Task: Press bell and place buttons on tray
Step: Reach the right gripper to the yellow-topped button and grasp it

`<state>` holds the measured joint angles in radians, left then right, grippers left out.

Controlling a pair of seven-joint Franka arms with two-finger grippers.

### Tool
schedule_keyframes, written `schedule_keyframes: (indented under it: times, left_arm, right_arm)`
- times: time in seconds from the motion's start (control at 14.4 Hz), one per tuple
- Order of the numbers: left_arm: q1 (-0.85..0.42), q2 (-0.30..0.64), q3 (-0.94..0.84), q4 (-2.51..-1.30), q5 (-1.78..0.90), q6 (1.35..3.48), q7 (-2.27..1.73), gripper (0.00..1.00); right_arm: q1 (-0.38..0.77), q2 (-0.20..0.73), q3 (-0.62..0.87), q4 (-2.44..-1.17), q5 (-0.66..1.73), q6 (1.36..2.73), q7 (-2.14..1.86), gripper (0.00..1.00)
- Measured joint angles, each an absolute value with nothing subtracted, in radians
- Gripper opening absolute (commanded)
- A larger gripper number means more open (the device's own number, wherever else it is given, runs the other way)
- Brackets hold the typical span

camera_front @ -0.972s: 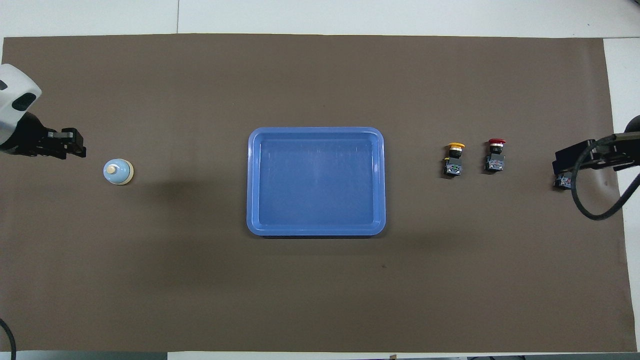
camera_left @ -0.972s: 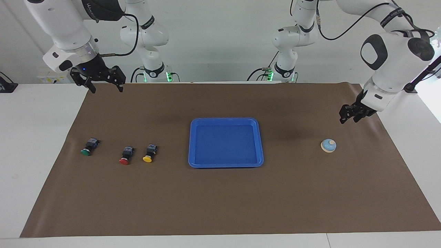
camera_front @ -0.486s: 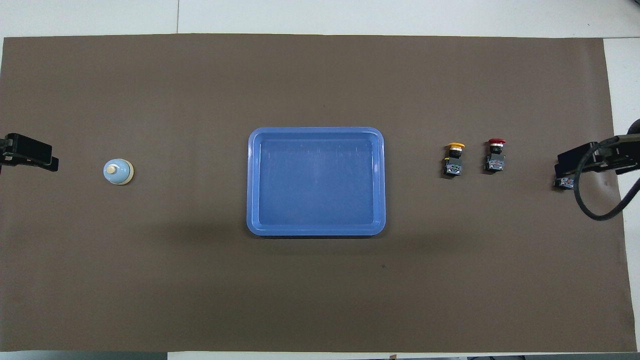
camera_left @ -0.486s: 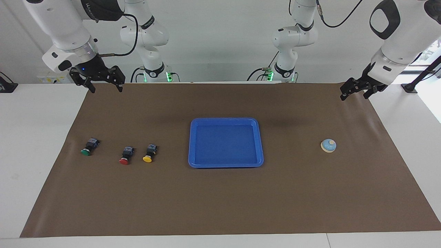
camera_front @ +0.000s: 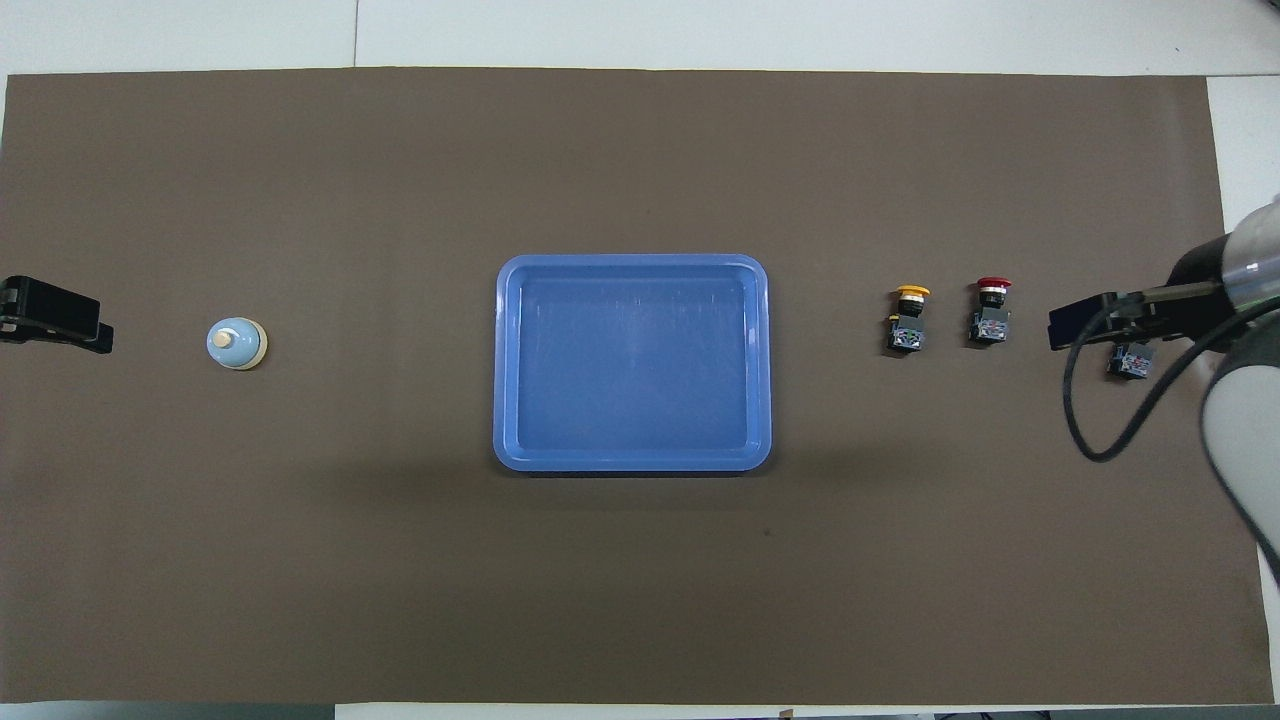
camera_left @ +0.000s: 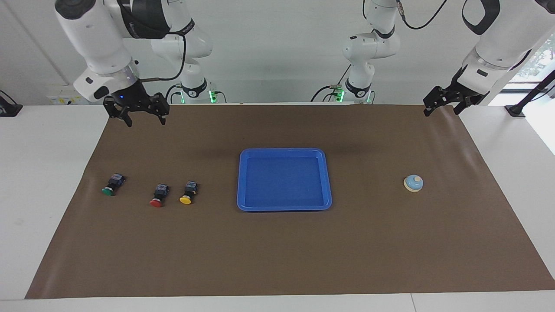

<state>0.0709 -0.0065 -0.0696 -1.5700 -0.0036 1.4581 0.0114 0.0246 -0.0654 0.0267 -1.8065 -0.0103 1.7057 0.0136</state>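
Observation:
The light-blue bell [camera_left: 413,183] stands on the mat toward the left arm's end and also shows in the overhead view [camera_front: 236,343]. The blue tray [camera_left: 284,151] [camera_front: 632,260] lies bare at the middle. The yellow button [camera_left: 187,193] [camera_front: 909,320], red button [camera_left: 158,196] [camera_front: 991,312] and green button [camera_left: 112,185] lie in a row toward the right arm's end. My right gripper [camera_left: 146,122] hangs open and empty, high over the mat. In the overhead view the right gripper [camera_front: 1090,322] covers part of the green button [camera_front: 1132,360]. My left gripper [camera_left: 441,112] [camera_front: 55,322] is raised over the mat's edge, apart from the bell.
A brown mat [camera_left: 277,260] covers most of the white table [camera_left: 47,143]. The two arm bases [camera_left: 360,91] stand at the robots' edge. A black cable [camera_front: 1100,440] loops below the right wrist.
My left gripper has risen higher and drawn back over the mat's edge. My right gripper has shifted a little toward the middle of the table.

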Motion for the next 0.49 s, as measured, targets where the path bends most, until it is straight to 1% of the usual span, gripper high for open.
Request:
schedule_keyframes:
  times: [0.14,0.21,0.49]
  left_arm:
    - [0.071,-0.006,-0.07,-1.573,-0.004,1.458,0.011,1.0]
    - [0.071,-0.006,-0.07,-1.574,-0.004,1.458,0.01,1.0]
    - [0.071,-0.006,-0.07,-1.575,-0.004,1.458,0.01,1.0]
  right_arm:
    - [0.068,-0.057,0.03,-1.9,-0.01,1.805,0.104,1.0]
    - [0.088,-0.037,0.03,-1.93,-0.01,1.858,0.141,1.0]
    - [0.103,0.104,0.03,-2.016,-0.01,2.129,0.183,1.0]
